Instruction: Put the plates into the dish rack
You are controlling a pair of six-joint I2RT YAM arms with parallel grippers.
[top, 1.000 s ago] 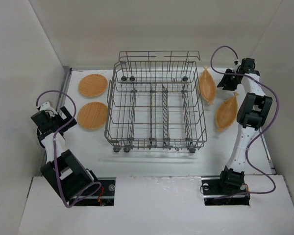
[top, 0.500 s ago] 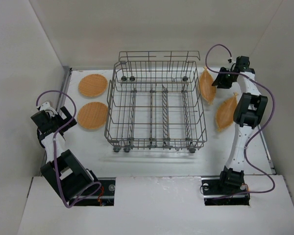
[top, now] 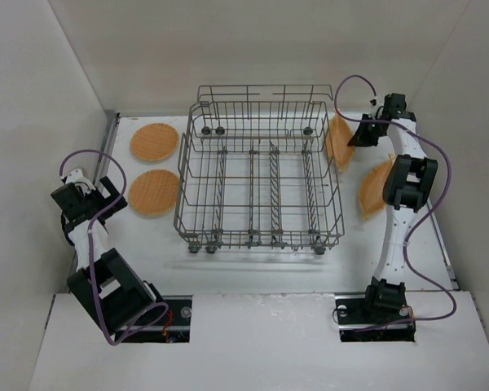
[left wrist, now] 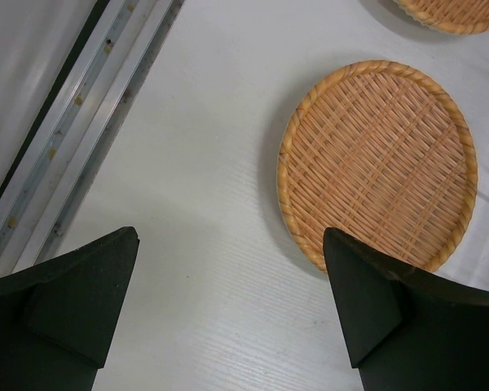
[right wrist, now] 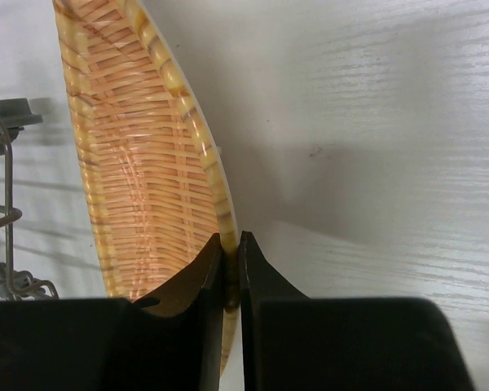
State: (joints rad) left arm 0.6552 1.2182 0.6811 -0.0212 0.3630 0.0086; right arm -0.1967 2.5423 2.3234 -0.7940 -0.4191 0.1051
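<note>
While the right claw (right wrist: 231, 244) is clenched on the rim of the far-right plate (right wrist: 138, 163), its fingers pinch the woven edge with no gap showing; this plate lies hollow side up just beside the right wall of the dish rack (top: 261, 217), toward the far right corner of the tabletop (top: 253, 265); whether it is clear of the surface cannot be told. The near-right plate (top: 372, 191) sits partly behind the right arm (top: 407, 183); the far-left plate (top: 155, 141) and near-left plate (left wrist: 375, 163) lie flat by the left edge; the rack holds none. The left claw (left wrist: 230, 236) hangs released, jaws wide, beside the near-left plate. Step in hand, by judgement: the first pickup, grasp secured; the next move calls for a lift above the rack wall, then lowering the plate edge-down between tines.
</note>
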